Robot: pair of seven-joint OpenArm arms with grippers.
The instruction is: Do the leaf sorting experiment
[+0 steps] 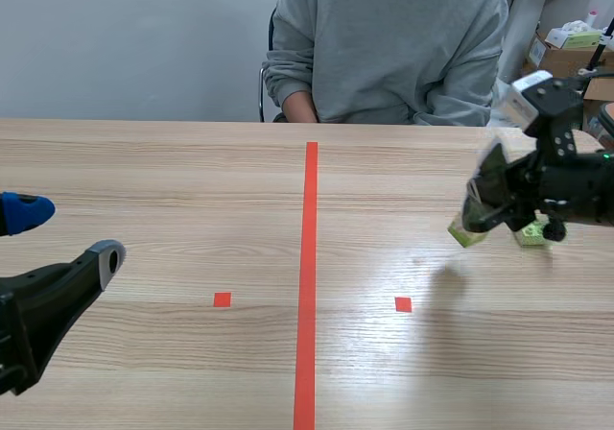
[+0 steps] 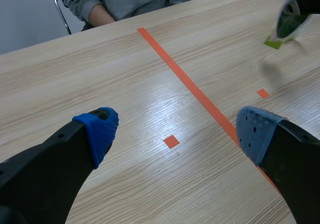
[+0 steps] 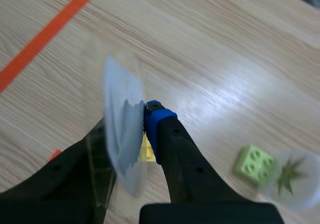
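Pale wood tabletop (image 1: 192,209) all round, and we start low at the near side. My left pincer (image 2: 177,130) hangs spread wide, blue pads (image 2: 100,129) showing, nothing between them, bare wood below. Over on the right, my right pincer (image 3: 129,134) is clamped on a clear leaf card (image 3: 120,96), up off the wood. The card is blurred, with a yellow-green bit at its lower end. Beside that pincer, down on the table, is a green block (image 3: 255,164) with round studs. Right next to it lies a clear leaf disc (image 3: 294,176) with a dark green leaf inside. Between my arms runs the orange tape line (image 1: 309,257). One small square mark (image 1: 222,299) sits on my left of it, another on my right, with broad open wood from there to the far edge. Across that edge sits a person (image 1: 393,36) in a grey sweatshirt. Far right behind are cardboard boxes (image 1: 566,58), their labels too small to read.
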